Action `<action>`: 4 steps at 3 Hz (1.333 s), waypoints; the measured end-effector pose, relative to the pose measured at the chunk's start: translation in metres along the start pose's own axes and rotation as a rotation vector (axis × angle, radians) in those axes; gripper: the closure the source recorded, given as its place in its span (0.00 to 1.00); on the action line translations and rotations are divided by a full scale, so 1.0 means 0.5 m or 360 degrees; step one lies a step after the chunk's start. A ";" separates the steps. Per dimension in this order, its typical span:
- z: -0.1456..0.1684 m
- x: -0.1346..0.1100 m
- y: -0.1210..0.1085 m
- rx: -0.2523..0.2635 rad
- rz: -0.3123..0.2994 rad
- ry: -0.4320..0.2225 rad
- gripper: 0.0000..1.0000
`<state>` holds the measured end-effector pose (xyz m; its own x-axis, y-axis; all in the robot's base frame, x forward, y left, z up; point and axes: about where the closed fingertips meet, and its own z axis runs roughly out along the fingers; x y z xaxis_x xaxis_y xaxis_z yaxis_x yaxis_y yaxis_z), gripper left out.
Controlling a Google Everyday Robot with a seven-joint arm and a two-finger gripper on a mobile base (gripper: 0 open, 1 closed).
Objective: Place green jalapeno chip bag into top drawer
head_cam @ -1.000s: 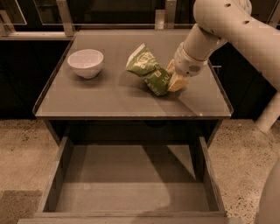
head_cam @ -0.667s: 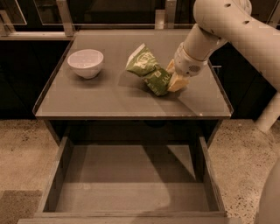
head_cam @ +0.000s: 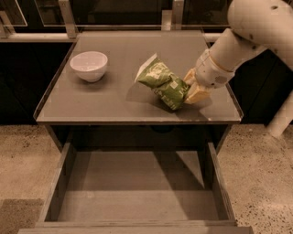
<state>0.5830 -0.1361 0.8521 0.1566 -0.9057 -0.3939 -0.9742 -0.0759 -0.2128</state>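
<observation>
1. The floor [head_cam: 261, 183] is pale and speckled, like polished stone, and shows on both sides of the counter [head_cam: 110, 105]. A darker patch [head_cam: 18, 219] lies at its lower left corner.
2. The grey counter stands in the middle, in front of a dark background.
3. Behind it a pale rail [head_cam: 27, 36] runs across, and pale posts [head_cam: 68, 18] rise between dark, glassy panels [head_cam: 119, 11].
4. The light is dim and warm, with deep shadow under the counter.
5. The claw [head_cam: 192, 89] is low over the counter's right side.

grey table [head_cam: 114, 107]: white bowl [head_cam: 89, 65] left, green jalapeno chip bag [head_cam: 164, 83] right, tool [head_cam: 189, 89] holding it.
</observation>
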 end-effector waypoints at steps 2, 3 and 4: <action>-0.077 -0.012 0.208 0.0275 0.0152 -0.0176 1.00; -0.071 0.013 0.299 0.0340 0.0302 -0.0226 1.00; -0.067 0.026 0.321 0.0339 0.0348 -0.0228 1.00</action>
<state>0.4231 -0.1743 0.8428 -0.0162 -0.8218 -0.5695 -0.9337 0.2163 -0.2855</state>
